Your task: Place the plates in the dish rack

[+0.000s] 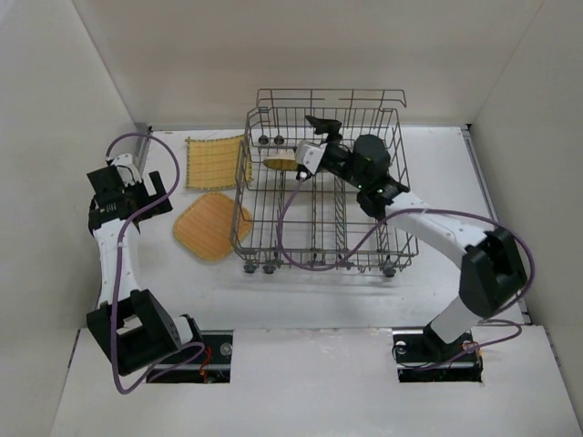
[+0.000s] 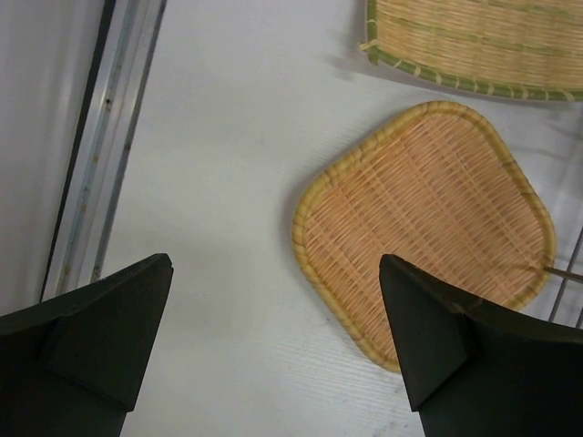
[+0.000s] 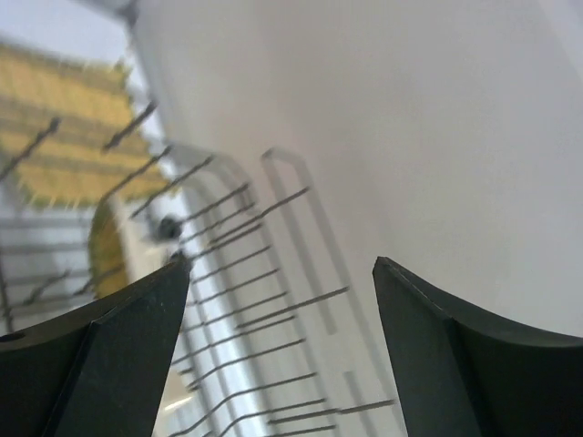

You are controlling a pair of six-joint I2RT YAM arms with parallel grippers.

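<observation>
As right pincer gapes empty over rack, plate just left of it stands edge-on, propped by tines. Left pincer released, empty; orange plate ahead-right on worktop, likely next pickup.

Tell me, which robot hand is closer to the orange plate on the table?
Left. The left gripper hangs open right beside the orange plate. The right gripper is over the dish rack, on the plate's other side.
</observation>
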